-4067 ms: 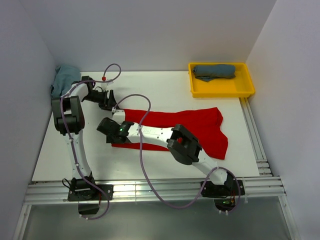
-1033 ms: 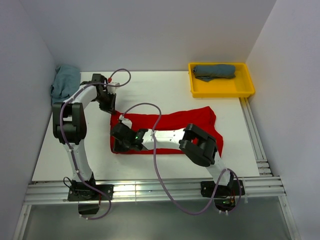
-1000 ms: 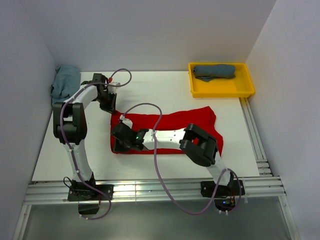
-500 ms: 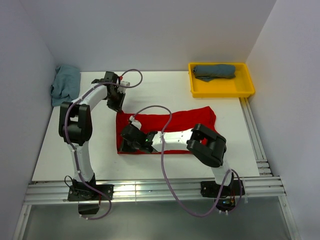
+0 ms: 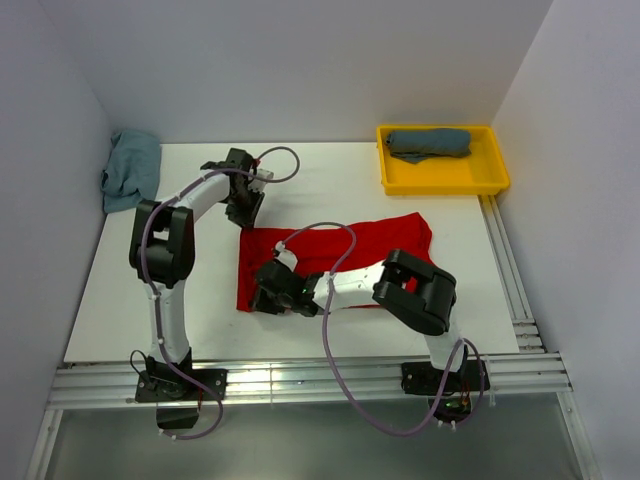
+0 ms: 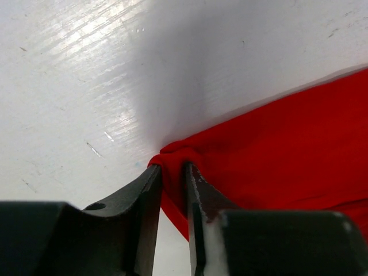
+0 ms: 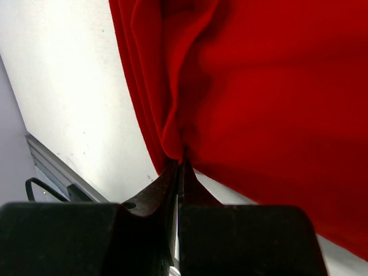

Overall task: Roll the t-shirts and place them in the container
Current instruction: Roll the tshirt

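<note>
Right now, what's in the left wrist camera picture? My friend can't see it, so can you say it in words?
The left gripper pinches a bunched corner of the red t-shirt between its two dark fingers. The shirt spreads away to the right across a scuffed white table.

Soft, even light from above fills the overhead view. The white surface (image 5: 340,185) is bright, shadows under the arms are faint, and the near metal rail (image 5: 300,378) gleams. In the left wrist view, streaky glare marks the surface at far left and a broad grey shadow crosses it; the left claw (image 6: 172,172) is dark and blurred. In the right wrist view the red shirt (image 7: 276,115) looks saturated with shadowed folds, and the right claw (image 7: 179,168) is black and unfocused.
</note>
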You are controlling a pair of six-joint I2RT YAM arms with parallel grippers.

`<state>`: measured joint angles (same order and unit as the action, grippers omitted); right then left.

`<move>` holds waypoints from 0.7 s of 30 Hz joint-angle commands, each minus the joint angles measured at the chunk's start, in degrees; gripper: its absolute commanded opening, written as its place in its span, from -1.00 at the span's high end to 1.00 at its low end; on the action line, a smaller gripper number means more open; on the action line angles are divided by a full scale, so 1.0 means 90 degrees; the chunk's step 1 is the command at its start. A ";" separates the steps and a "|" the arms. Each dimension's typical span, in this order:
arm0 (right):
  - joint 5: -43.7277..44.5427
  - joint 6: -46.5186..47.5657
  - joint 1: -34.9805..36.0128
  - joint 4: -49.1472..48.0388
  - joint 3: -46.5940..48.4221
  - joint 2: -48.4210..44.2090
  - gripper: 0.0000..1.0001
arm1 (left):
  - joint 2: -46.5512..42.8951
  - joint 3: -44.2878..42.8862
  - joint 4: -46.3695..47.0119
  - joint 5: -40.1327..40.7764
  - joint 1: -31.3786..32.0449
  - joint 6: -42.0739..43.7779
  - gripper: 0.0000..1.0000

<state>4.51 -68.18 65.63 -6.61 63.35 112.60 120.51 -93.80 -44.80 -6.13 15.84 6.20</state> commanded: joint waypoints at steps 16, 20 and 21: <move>0.0202 -0.0529 0.0003 -0.0701 -0.0496 -0.0382 1.00 | -0.0723 -0.0837 0.0261 -0.0939 0.0008 -0.0034 -0.25; 0.0241 -0.0705 -0.0007 -0.0915 -0.0691 -0.0440 1.00 | -0.0733 -0.1179 -0.0022 -0.0999 -0.0079 -0.0044 -0.25; 0.0241 -0.0705 0.0003 -0.0925 -0.0711 -0.0440 1.00 | -0.0743 -0.1179 -0.0052 -0.0989 -0.0118 -0.0034 -0.25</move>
<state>5.91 -73.12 65.58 -13.39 58.24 112.09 117.84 -100.84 -45.71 -13.37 15.90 5.32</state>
